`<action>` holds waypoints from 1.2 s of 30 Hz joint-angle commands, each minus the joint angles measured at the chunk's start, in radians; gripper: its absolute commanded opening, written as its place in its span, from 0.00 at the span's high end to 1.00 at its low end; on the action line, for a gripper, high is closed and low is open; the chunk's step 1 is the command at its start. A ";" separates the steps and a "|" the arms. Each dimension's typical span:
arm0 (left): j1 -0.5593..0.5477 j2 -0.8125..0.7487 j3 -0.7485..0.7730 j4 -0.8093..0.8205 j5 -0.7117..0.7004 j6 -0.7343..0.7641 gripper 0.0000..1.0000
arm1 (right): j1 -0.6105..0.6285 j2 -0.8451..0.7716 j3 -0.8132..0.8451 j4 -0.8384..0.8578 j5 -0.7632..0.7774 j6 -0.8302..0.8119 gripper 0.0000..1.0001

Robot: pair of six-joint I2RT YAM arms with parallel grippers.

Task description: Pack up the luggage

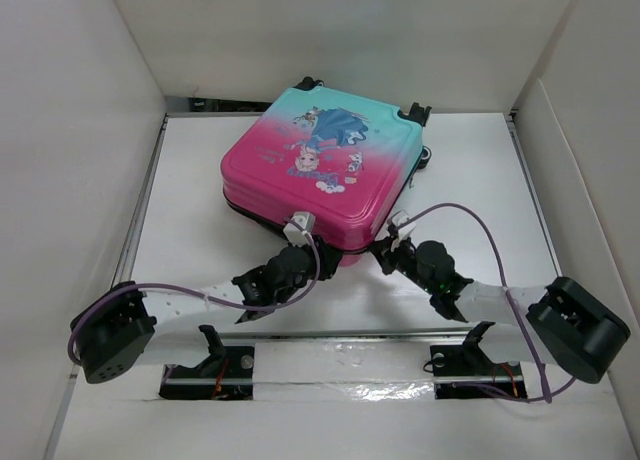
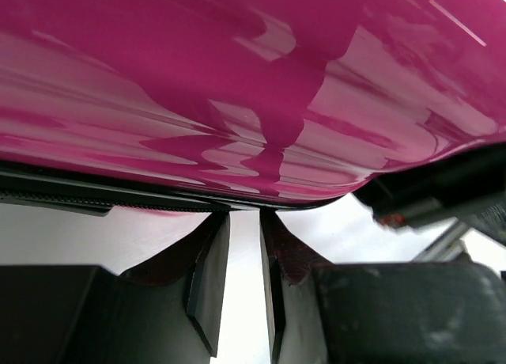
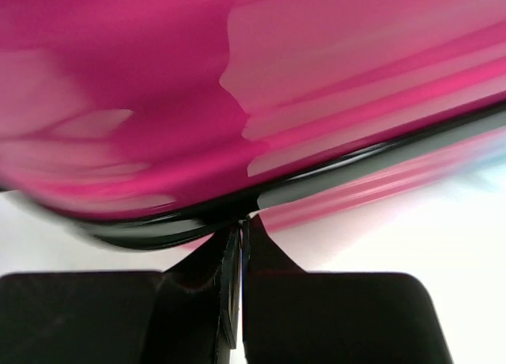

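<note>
The luggage [image 1: 320, 165] lies flat and closed on the white table, pink at the near side and teal at the far side, with a cartoon princess print. Its pink shell fills the left wrist view [image 2: 253, 87] and the right wrist view [image 3: 237, 87]. My left gripper [image 1: 308, 242] sits at its near edge, jaws a narrow gap apart with nothing between them, tips [image 2: 245, 221] just under the black zipper band [image 2: 118, 194]. My right gripper [image 1: 387, 248] is at the near right corner, tips [image 3: 243, 225] pinched together just under the zipper band [image 3: 332, 174].
White walls enclose the table [image 1: 480, 180] on the left, back and right. Black wheels [image 1: 415, 112] stick out at the suitcase's far side. Purple cables [image 1: 470, 215] loop from both arms over the table near the suitcase.
</note>
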 commanded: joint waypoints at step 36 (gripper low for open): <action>0.455 -0.441 0.172 -0.306 -0.174 -0.062 0.56 | 0.555 -0.245 0.071 -0.316 0.434 0.345 1.00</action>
